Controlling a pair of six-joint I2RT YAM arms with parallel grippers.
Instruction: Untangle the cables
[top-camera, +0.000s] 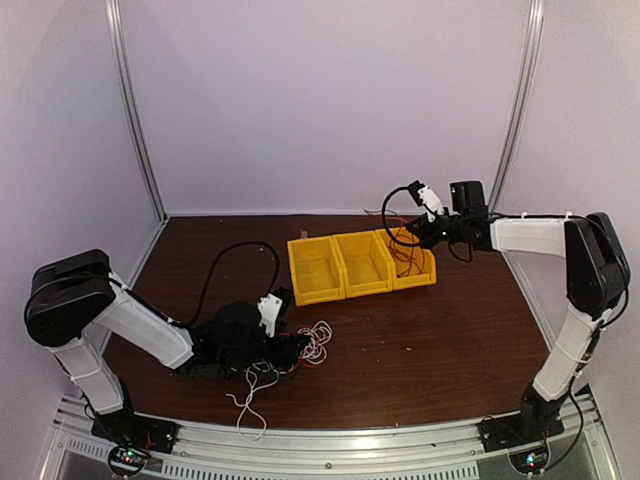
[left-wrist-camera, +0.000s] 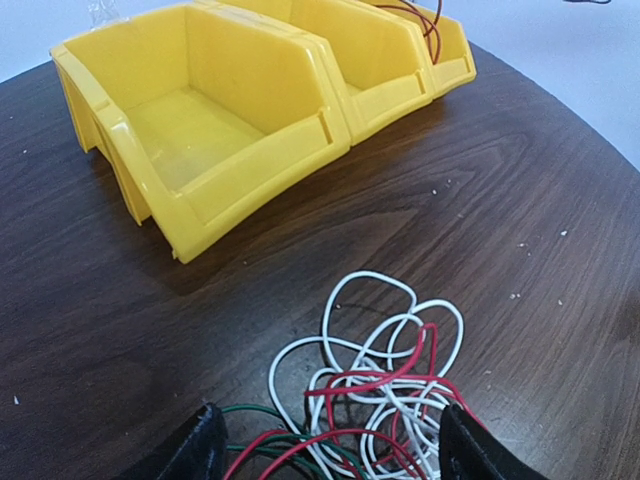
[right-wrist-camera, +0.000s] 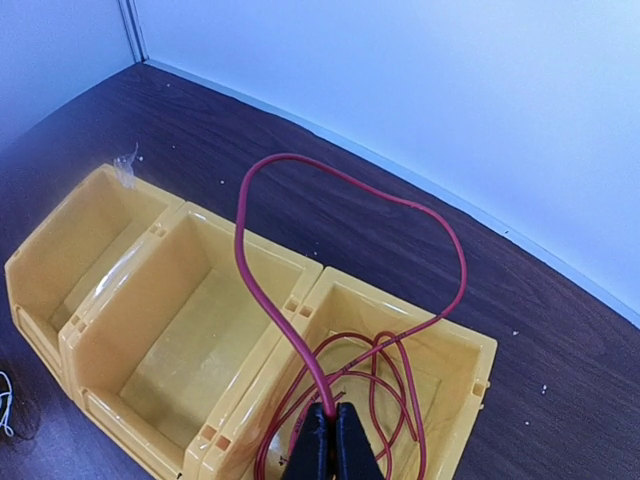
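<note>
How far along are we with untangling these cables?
Done: one red cable is free, mostly coiled in the right bin. In hand: the right gripper, jaws shut, holds it over that bin. Remaining: the white, red and green tangle on the table, at the left gripper, jaws open.

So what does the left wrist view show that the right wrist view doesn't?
Left wrist only: the left gripper open, straddling the tangle of white, red and green cables. Right wrist only: the right gripper shut on a red cable looping up above the end bin. Both: the three yellow bins on the dark table, red cable in the end one.
</note>
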